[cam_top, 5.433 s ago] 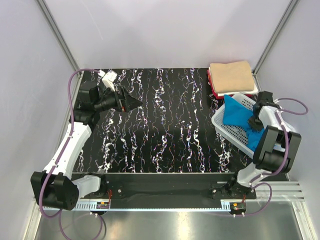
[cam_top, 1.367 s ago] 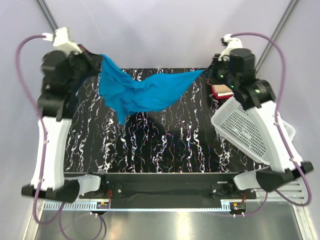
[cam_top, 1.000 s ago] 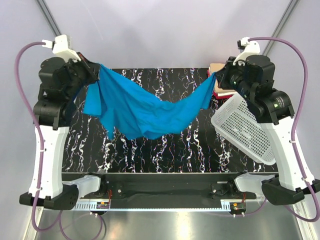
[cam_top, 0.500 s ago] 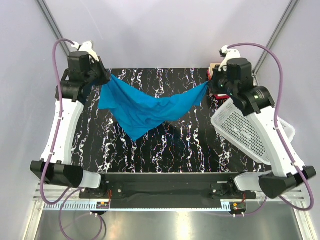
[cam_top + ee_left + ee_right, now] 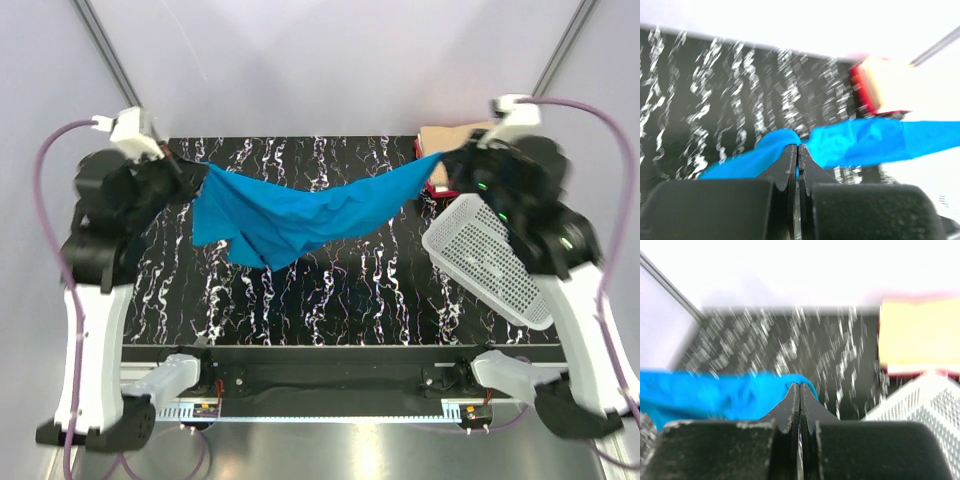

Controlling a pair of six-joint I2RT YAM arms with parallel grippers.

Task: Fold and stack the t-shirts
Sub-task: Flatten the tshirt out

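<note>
Two grips: your left gripper and right gripper were clamped shut on the turquoise t-shirt, slung between them, presumably to spread it.

The left arm and right arm wear white link shells over black joint housings. A purple cable loops along each. A small white block caps each wrist. The left gripper and right gripper have black wedge fingers, seemingly scuffed, though blur hides detail.
</note>
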